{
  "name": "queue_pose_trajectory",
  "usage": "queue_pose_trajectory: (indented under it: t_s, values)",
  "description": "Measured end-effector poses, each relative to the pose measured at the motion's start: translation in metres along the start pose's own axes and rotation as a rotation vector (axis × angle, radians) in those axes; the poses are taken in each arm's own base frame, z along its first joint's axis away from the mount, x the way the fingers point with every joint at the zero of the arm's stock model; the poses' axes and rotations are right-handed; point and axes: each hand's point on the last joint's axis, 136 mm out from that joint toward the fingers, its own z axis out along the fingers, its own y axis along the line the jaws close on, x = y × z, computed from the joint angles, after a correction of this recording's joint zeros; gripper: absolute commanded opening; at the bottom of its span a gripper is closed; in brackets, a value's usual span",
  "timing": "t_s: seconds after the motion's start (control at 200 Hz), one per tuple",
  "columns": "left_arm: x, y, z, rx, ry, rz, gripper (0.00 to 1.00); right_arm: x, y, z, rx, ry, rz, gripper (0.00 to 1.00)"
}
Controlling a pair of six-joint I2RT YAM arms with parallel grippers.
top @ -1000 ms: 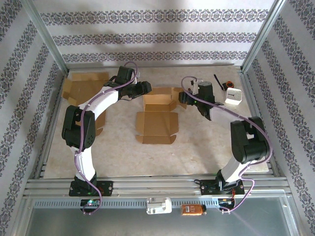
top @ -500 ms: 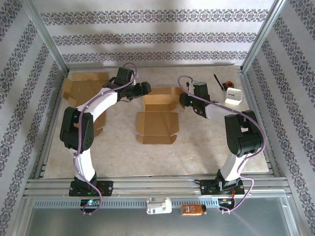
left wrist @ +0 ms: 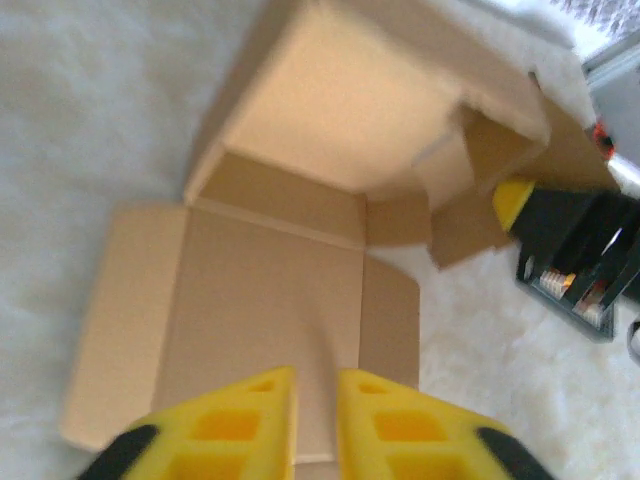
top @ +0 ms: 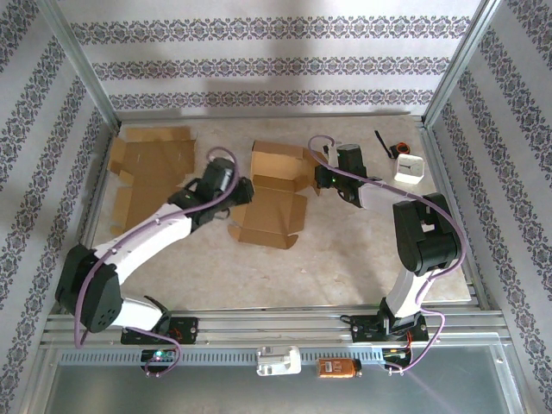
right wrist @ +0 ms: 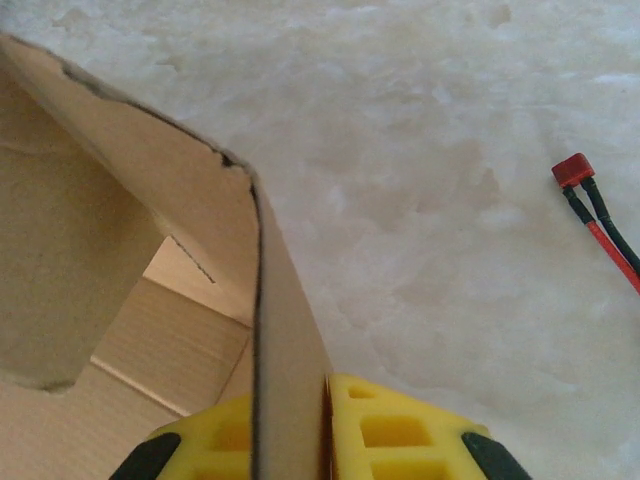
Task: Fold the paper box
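Observation:
The paper box (top: 272,194) lies half folded mid-table, its back and side walls raised and its flat front panel (left wrist: 265,300) spread toward me. My left gripper (top: 244,191) is at the box's near left. In the left wrist view its yellow fingers (left wrist: 240,420) are closing to a thin slit well above the front panel, with nothing between them. My right gripper (top: 321,179) is shut on the box's upright right flap (right wrist: 275,300), which stands edge-on between its pads.
Flat cardboard blanks (top: 151,164) lie at the back left. A white device (top: 410,168) and a red-and-black cable (right wrist: 590,215) sit behind the right arm. A metal frame (top: 95,95) borders the table, with rails along the near edge.
The left arm swung from behind the box's left side to its near left, and its jaws are closing. The right jaws closed on the flap. The box turned slightly and its walls stand higher.

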Motion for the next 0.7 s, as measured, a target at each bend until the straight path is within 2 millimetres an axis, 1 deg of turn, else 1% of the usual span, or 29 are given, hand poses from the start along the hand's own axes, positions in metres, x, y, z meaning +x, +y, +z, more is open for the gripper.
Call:
queue_pose_trajectory:
  t_s: [0.03, 0.075, 0.16, 0.225, 0.325, 0.425, 0.605, 0.7]
  values:
    - [0.013, -0.003, 0.008, 0.002, 0.023, 0.004, 0.13, 0.000, 0.001, 0.000, -0.001, 0.001, -0.002, 0.12]
    - [0.027, -0.007, 0.020, 0.004, 0.052, 0.007, 0.12, 0.000, 0.001, 0.000, -0.002, 0.001, -0.003, 0.13]
    - [0.053, -0.014, 0.052, 0.013, 0.110, 0.012, 0.11, 0.000, 0.002, 0.000, -0.002, 0.002, -0.003, 0.13]
    - [0.069, -0.015, 0.074, 0.020, 0.147, 0.016, 0.11, 0.001, 0.002, 0.000, -0.002, 0.005, -0.002, 0.13]
    - [0.085, -0.014, 0.103, 0.025, 0.188, 0.011, 0.11, 0.001, 0.002, 0.000, -0.001, 0.010, -0.004, 0.13]
    - [0.093, -0.011, 0.120, 0.011, 0.208, 0.019, 0.11, 0.002, 0.002, 0.000, -0.004, 0.014, -0.004, 0.13]
    - [0.096, -0.008, 0.132, -0.002, 0.213, 0.047, 0.11, 0.002, 0.004, 0.000, -0.012, 0.025, -0.001, 0.13]
    - [0.102, -0.005, 0.142, -0.013, 0.228, 0.055, 0.11, 0.002, 0.005, -0.001, -0.016, 0.036, 0.016, 0.10]
